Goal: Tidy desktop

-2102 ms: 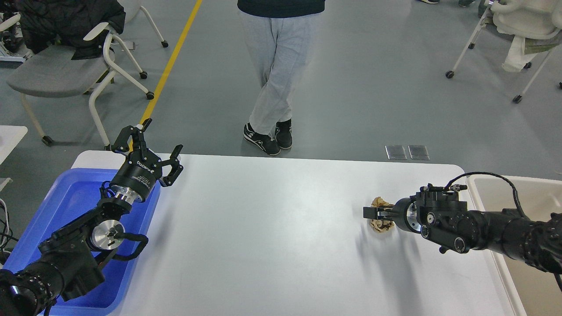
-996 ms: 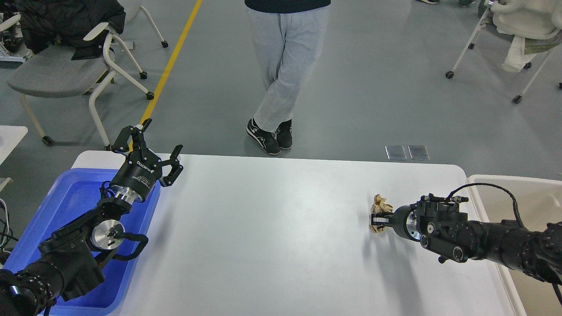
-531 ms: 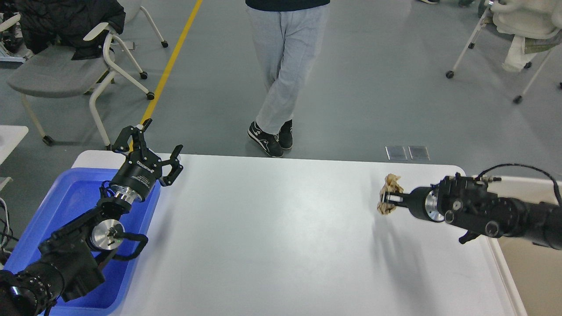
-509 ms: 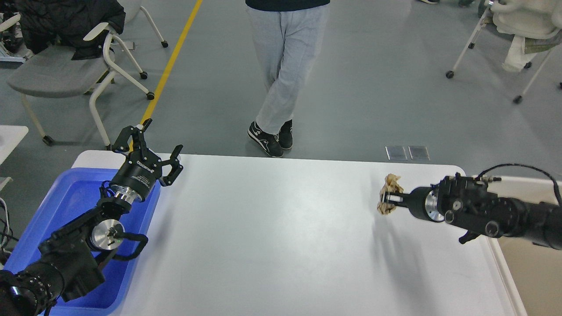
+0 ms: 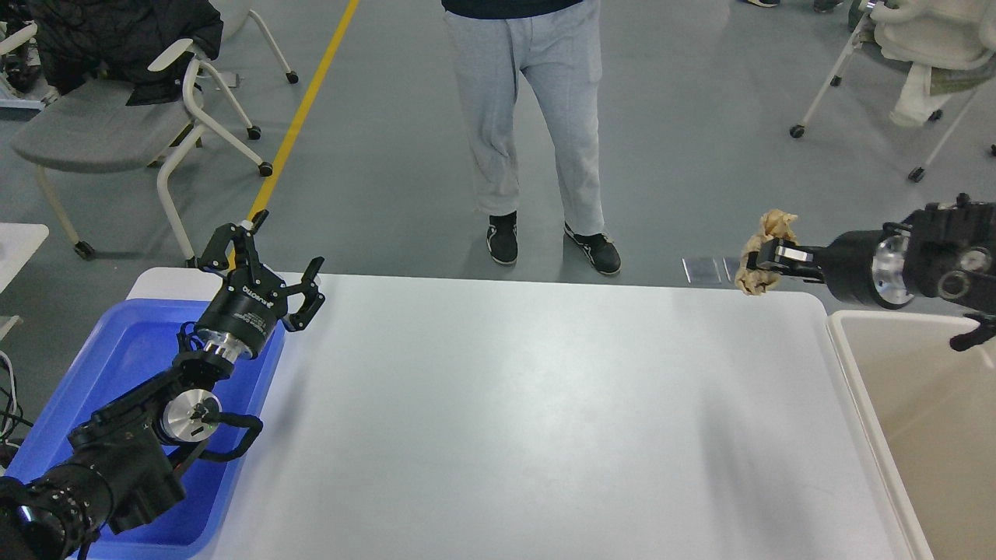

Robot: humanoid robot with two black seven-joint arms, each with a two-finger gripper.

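Note:
The white desktop fills the middle of the head view and nothing lies on it. My right gripper is shut on a crumpled brown paper ball and holds it high in the air above the desktop's far right corner. My left gripper is open and empty, raised over the far end of the blue tray at the desktop's left edge.
A beige tub stands off the desktop's right edge, below and right of the paper ball. A person stands just beyond the far edge. Chairs stand on the floor at far left and far right.
My right gripper has lifted the paper ball off the desktop and carried it up and to the right, toward the beige tub. The person has shifted stance. My left arm has not moved.

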